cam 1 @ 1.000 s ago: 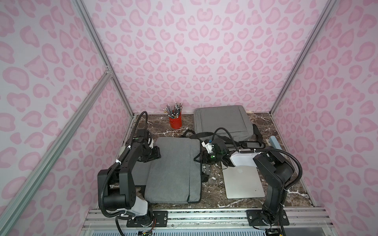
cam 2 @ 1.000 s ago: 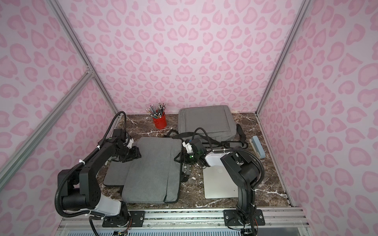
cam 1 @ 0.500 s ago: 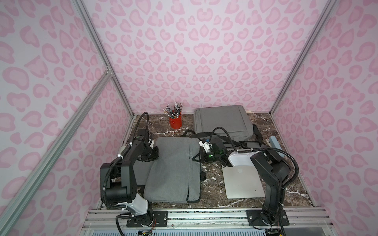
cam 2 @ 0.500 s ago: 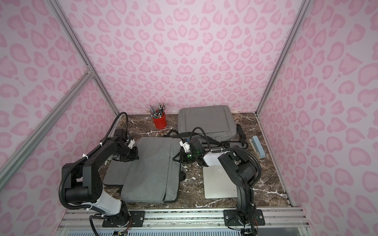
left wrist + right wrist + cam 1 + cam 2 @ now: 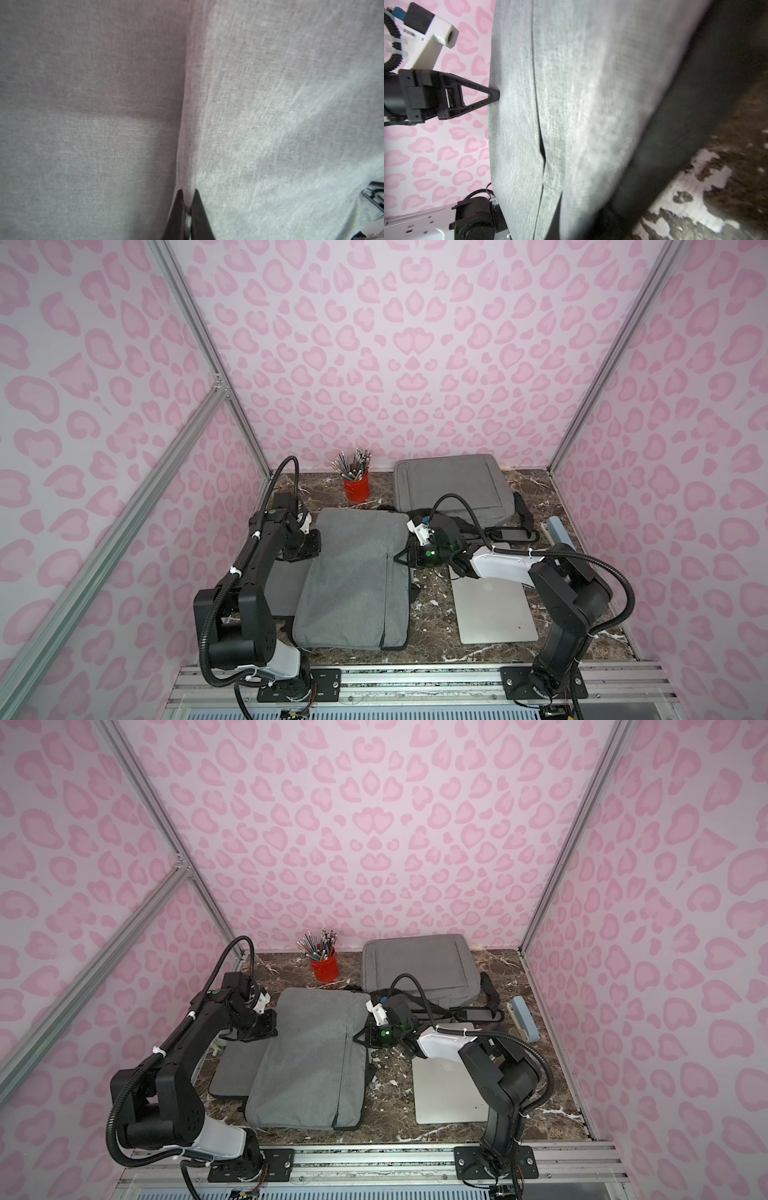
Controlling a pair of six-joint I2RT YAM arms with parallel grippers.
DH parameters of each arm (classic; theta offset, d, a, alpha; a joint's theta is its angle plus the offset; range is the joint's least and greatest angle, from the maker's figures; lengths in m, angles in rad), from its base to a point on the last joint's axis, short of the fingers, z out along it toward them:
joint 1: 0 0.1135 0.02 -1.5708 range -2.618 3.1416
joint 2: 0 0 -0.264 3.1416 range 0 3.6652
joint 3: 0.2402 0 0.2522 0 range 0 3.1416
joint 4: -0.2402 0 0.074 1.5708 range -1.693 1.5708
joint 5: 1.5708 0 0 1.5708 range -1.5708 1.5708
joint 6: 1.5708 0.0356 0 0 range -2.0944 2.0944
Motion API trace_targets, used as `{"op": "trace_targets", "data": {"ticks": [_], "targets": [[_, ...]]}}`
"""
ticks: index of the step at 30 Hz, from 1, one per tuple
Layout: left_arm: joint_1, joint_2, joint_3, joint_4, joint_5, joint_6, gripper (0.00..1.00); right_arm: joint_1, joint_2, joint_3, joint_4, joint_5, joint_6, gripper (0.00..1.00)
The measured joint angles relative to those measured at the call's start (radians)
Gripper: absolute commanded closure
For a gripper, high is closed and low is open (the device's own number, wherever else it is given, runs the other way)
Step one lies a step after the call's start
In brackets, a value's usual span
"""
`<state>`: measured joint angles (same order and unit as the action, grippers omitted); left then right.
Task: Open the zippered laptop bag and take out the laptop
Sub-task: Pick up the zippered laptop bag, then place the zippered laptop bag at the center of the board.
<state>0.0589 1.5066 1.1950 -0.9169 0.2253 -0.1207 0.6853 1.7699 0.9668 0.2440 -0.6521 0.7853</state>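
Left gripper has pinched a fold of the bag, steadying it (right gripper's jaws hidden).

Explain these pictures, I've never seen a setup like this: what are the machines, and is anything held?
Two black robot arms stand at a marble table, each ending in a two-fingered gripper. The two wide pictures come from two overhead cameras; the close-ups come from cameras on the wrists. A grey laptop bag lies in the middle, with another grey bag, a red cup of pencils and a silver laptop around it. The left gripper is shut, pinching a fold of the laptop bag's cloth. The right gripper sits at the bag's opposite edge; whether it grips cannot be seen.
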Motion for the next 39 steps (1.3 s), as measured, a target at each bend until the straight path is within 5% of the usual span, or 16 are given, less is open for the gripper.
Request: {"op": "trace_targets", "data": {"ticks": [10, 25, 39], "targets": [[-0.112, 0.114, 0.302, -0.1, 0.007, -0.002, 0.98, -0.049, -0.205, -0.01, -0.093, 0.059, 0.056, 1.0], [-0.392, 0.674, 1.04, -0.188, 0.026, -0.033, 0.95, -0.275, -0.447, -0.164, -0.13, 0.153, 0.174, 1.0], [-0.459, 0.948, 1.169, -0.131, 0.086, -0.079, 0.8, -0.286, -0.461, -0.338, -0.093, 0.233, 0.29, 1.0]]}}
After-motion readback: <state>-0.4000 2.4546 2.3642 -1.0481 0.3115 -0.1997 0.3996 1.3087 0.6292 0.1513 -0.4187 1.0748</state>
